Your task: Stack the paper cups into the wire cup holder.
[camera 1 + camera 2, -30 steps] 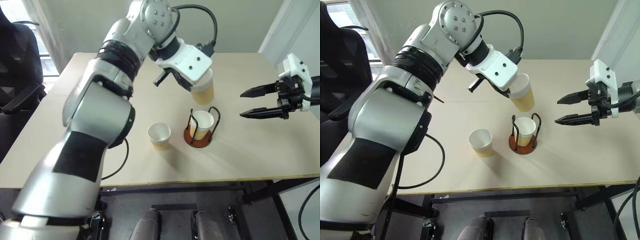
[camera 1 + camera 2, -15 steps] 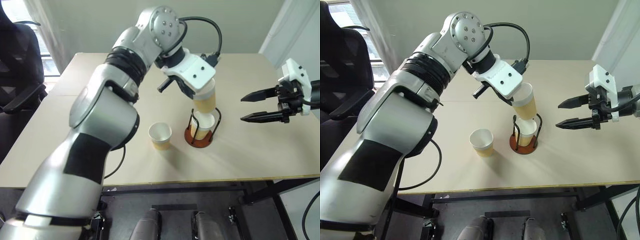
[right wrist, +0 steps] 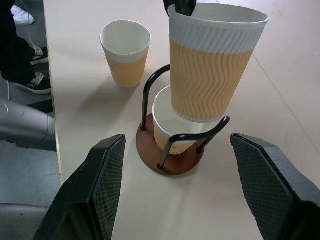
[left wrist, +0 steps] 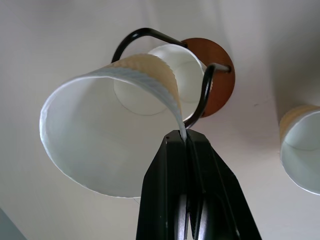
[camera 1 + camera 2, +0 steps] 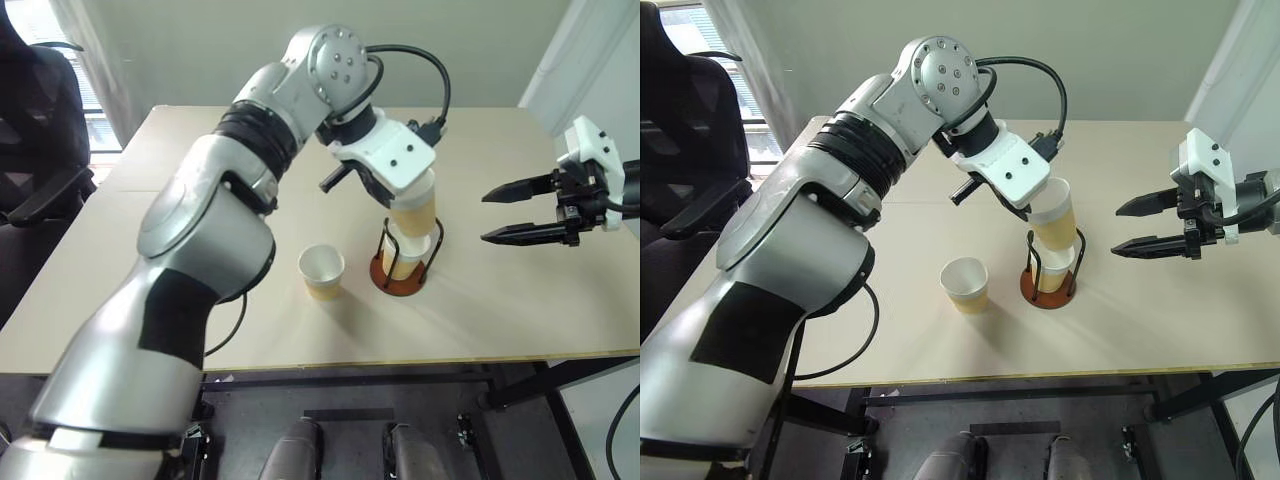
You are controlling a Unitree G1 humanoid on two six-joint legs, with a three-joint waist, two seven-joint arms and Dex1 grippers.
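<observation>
Pinching the rim of one paper cup, the left gripper has its jaws closed tight on the cup wall, one finger inside and one outside. That held cup hangs upright directly over the wire cup holder, its base at the mouth of a second paper cup already seated in the holder, between the two black wire loops. Whether the two cups touch cannot be told; from the right wrist view the held cup's bottom sits at or just inside the seated cup's rim. Holder stands on its rust-brown disc base near the middle of the worktop. Third paper cup stands upright on the worktop just left of the holder, apart from it, mouth up. Right gripper hovers above the worktop to the right of the holder, well apart from it, jaws wide and empty, pointing left toward the cups.
</observation>
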